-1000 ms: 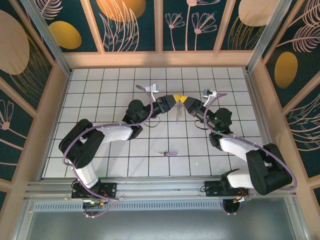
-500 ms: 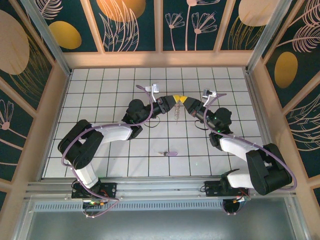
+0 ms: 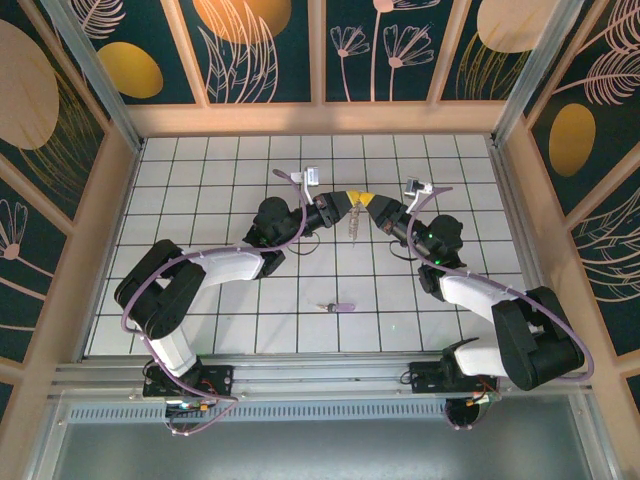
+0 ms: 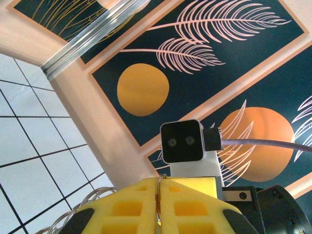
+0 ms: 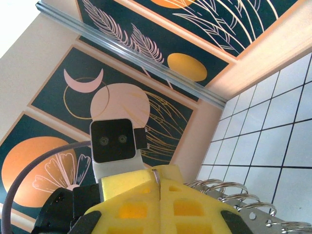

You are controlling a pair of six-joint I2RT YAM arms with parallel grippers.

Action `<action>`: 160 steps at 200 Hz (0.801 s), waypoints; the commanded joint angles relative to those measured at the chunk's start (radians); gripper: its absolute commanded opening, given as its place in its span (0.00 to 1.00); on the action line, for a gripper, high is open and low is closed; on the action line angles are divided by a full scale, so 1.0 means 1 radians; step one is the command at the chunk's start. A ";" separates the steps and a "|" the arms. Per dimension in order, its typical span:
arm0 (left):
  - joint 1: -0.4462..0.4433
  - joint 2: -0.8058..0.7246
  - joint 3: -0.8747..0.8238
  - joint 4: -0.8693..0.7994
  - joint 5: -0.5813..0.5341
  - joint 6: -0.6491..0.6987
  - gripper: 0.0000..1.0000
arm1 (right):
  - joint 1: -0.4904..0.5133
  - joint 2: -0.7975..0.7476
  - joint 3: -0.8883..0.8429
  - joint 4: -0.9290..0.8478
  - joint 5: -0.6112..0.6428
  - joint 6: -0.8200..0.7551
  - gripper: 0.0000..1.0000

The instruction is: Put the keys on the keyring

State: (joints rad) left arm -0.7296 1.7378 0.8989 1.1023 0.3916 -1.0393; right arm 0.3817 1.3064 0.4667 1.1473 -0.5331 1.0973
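Two arms, the left arm (image 3: 215, 268) and the right arm (image 3: 480, 295), reach in from either side and meet tip to tip over the middle of the white tiled tabletop (image 3: 200, 180), towards its far half. Between their tips hangs the keyring (image 3: 352, 228), a pale, silvery coil of small loops dangling down from where they meet.

The left wrist view has the left jaws' yellow foam pads (image 4: 131, 210) pressed together, with the thin wire of the keyring (image 4: 158, 195) pinched in the seam between them. So the left jaws are clamped on it. Just behind stands the camera (image 4: 182, 142) of the other wrist.

The right wrist view gives the same picture. The right jaws' yellow pads (image 5: 131, 207) are closed flat against each other, the keyring (image 5: 155, 176) wire pokes up from the seam, and the left wrist's camera (image 5: 113, 140) faces them. A row of small silvery loops (image 5: 229, 189) fans out beside these pads, above the tiles.

The key (image 3: 341, 307), with its lilac head and short dark shank, lies flat on the tabletop nearer the bases. It is well apart from both jaws and is touched by nothing.
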 commanded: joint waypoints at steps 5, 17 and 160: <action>-0.011 -0.008 0.032 -0.011 0.034 0.028 0.06 | 0.016 -0.002 0.042 0.058 -0.013 -0.024 0.00; -0.014 -0.005 0.037 -0.006 0.045 0.028 0.08 | 0.016 -0.002 0.043 0.056 -0.013 -0.025 0.00; -0.019 0.012 0.051 -0.034 0.075 0.072 0.00 | 0.012 -0.023 0.060 -0.012 -0.024 -0.062 0.00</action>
State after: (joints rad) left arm -0.7292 1.7382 0.9237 1.0782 0.3992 -1.0115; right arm 0.3813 1.3052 0.4747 1.1431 -0.5198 1.0718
